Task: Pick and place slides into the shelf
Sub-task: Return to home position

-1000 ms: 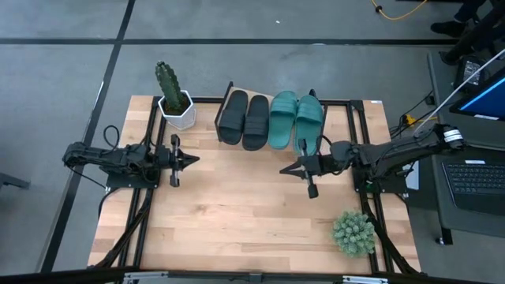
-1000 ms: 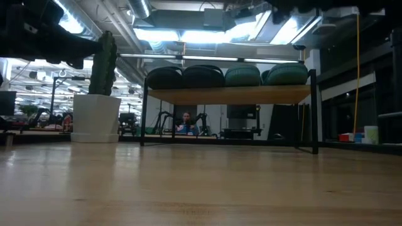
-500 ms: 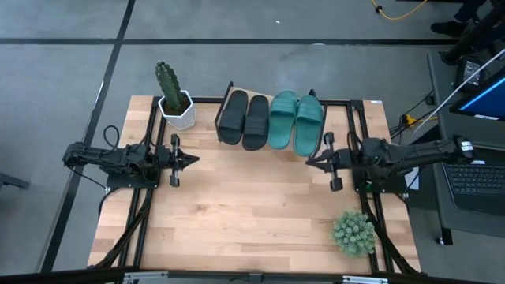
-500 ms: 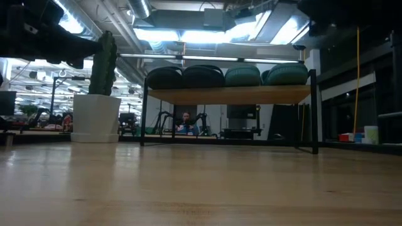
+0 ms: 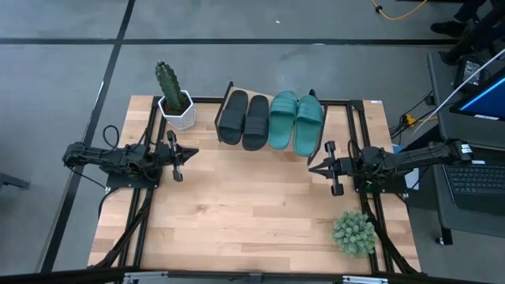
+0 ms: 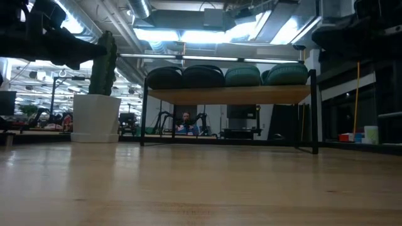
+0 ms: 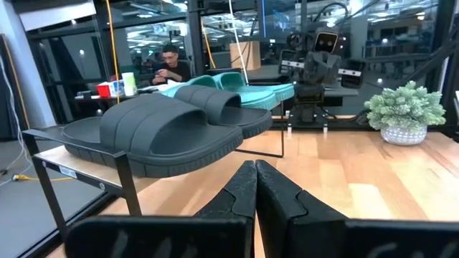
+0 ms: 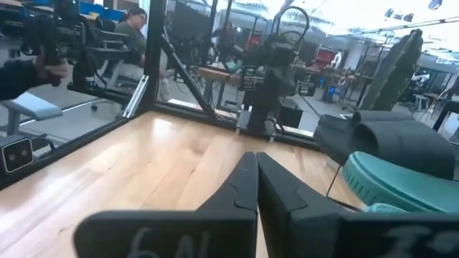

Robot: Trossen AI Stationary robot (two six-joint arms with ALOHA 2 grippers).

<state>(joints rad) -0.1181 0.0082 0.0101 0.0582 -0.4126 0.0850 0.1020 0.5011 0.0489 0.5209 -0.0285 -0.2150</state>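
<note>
Pulled the right gripper back from mid-table toward 3 o'clock within the last second; tilted the left gripper only a touch at 9 o'clock. Both closed now, fingers pressed tip to tip in each wrist view, with nothing held between them.

Found all four slides up on the shelf at 12 o'clock. The black slides lie toward 11 and the teal slides toward 1, side by side in one row, with ends overhanging the board in the left wrist view. Nothing of the task left on the table, so probably only the retreat remains.

To finish cleanly:
- Keep the fingers closed.
- Fold each arm straight back along its own side, toward 9 and toward 3.
- Avoid any sweep toward 12, where a tip could catch an overhanging sole or the wire frame and tip the row.
- Move slowly on the right side, the one nearer the teal pair.

Around the work:
- cactus in a white pot at 11 o'clock, just beside the shelf and ahead of the left arm;
- small bushy plant at 5 o'clock, near the right arm's base and likeliest to be brushed if that elbow drops;
- laptop off the table beyond 3 o'clock;
- person seated in the room behind, well apart from both arms.
</note>
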